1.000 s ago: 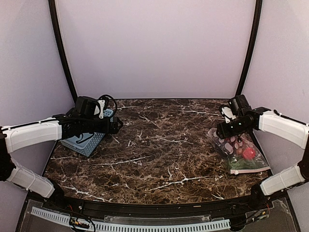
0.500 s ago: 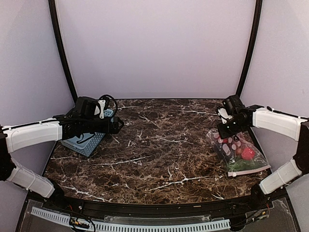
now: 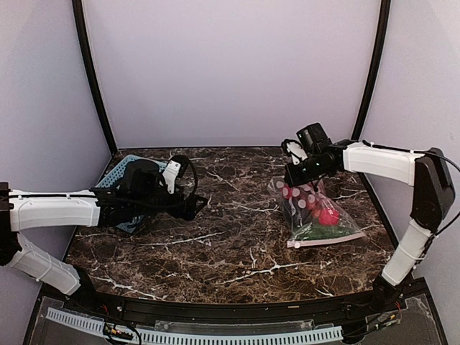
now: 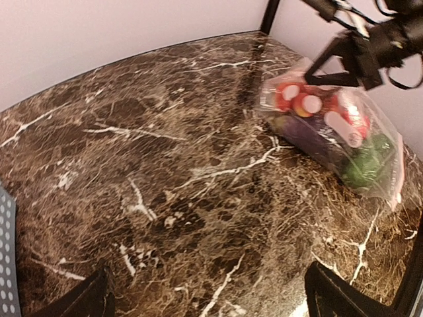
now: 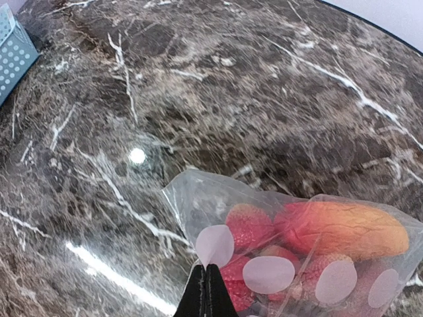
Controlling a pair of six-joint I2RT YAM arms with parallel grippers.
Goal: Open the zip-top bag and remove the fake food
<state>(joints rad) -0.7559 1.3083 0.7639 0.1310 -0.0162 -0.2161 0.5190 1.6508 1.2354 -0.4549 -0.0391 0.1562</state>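
left jaws wide, right jaws pinching bag [image 3: 317, 216]

a lab booth: plain walls [image 3: 230, 72] around marble tabletop [image 3: 237, 241]

A dark brown, white-veined marble table [image 3: 230, 244] fills the enclosure, backed at twelve o'clock by a plain pale lilac wall [image 3: 230, 72]. Black curved poles [image 3: 90, 72] rise at ten and two o'clock. A small bright glare [image 5: 137, 156] sits on the glossy tabletop.

No writing to read.
The zip-top bag [image 3: 316, 215], at three o'clock, shows only blank pale round spots [image 5: 268, 274], no lettering.
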